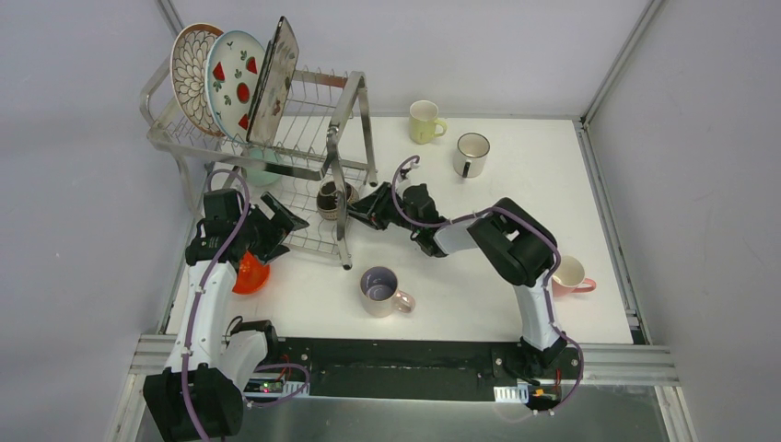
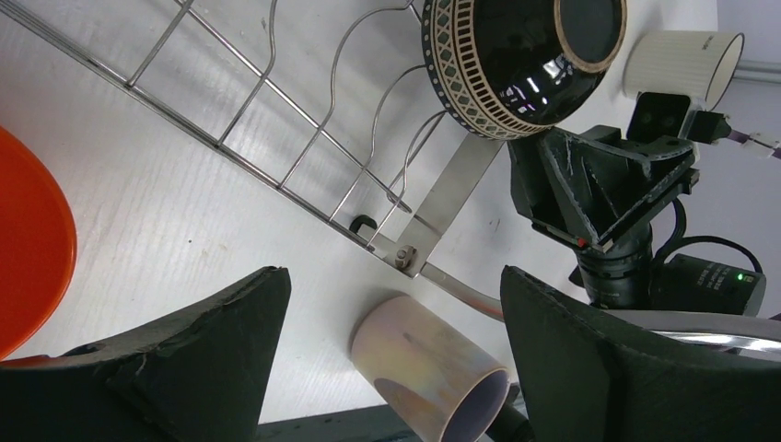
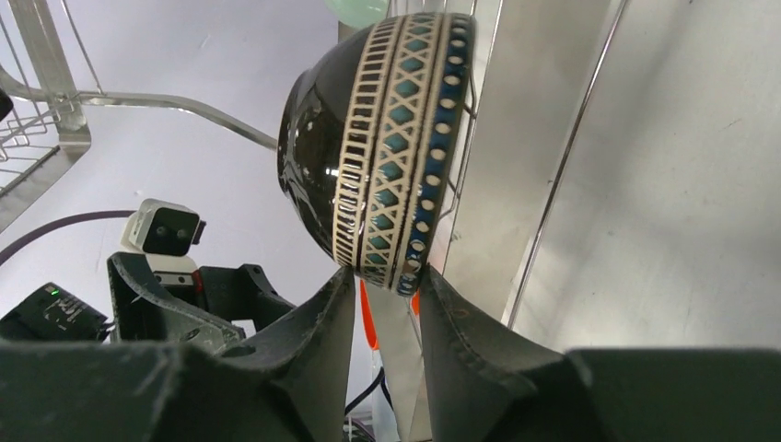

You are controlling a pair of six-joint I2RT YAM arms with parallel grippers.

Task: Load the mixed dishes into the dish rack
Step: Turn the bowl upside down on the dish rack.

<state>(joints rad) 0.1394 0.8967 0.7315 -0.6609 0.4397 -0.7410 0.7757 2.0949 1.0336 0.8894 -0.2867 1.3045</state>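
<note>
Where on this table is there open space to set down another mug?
Bare table lies between the white mug and pink mug, and between the lilac mug and the right arm. It is crowded before the dish rack: left gripper, orange bowl.

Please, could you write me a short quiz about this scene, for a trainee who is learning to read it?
1. True or false: three plates stand in the upper tier of the dish rack.
2. Which bowl has its rim between the right arm's fingers: A mint, B brown, C orange?
3. Fill in: the left arm's fingers stand wide ___.
Key: 1 true; 2 B, the brown bowl; 3 open.
</note>
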